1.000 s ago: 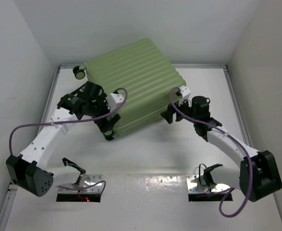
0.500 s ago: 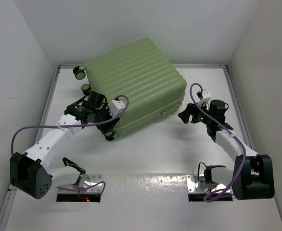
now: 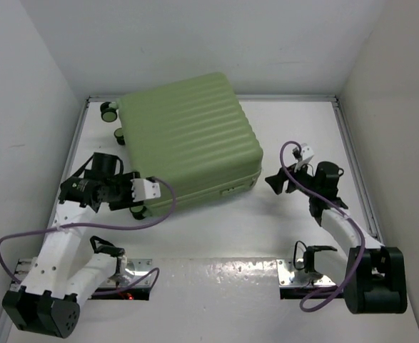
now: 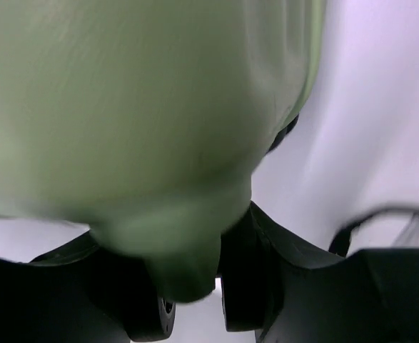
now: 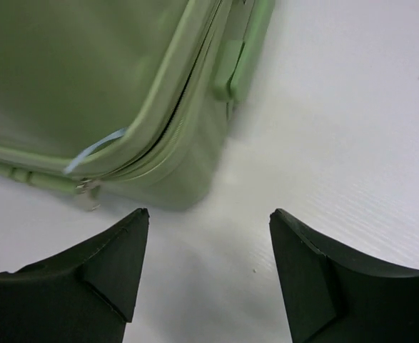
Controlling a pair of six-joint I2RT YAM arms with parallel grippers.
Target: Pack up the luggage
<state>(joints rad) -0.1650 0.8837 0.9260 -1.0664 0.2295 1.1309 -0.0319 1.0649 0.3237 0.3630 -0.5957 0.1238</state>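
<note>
Obs.: over the last second the luggage (image 3: 184,139) slid left and turned a little. Its right side, which was out by the right gripper (image 3: 275,180), now sits further left. It lies flat on the table (image 3: 216,239), shell closed, in the far-left part.

The right arm has pulled back off the right side. Its jaws stand wide apart and hold nothing, aimed at the near-right corner but clear of it.

The left arm has drawn back toward the near left. The left gripper (image 3: 139,204) is at the near-left corner, by a wheel. Its wrist view is a blur of green shell and black parts, so I cannot tell how far it is open or whether it grips.

Reading: the shell looks shut, but a pale blue strip (image 5: 91,151) pokes out of the seam near the zip pull (image 5: 88,191). I judge the closing is not yet finished at that corner.

Room:
- Far-left wheels (image 3: 108,111) sit close to the left rail (image 3: 77,136), with little slack there.
- The far edge is close to the back rail.
- There is open table to the right of the case.
- A bare strip runs between the case and the arm bases.
- Any further push is safer rightward or toward the near side.
</note>
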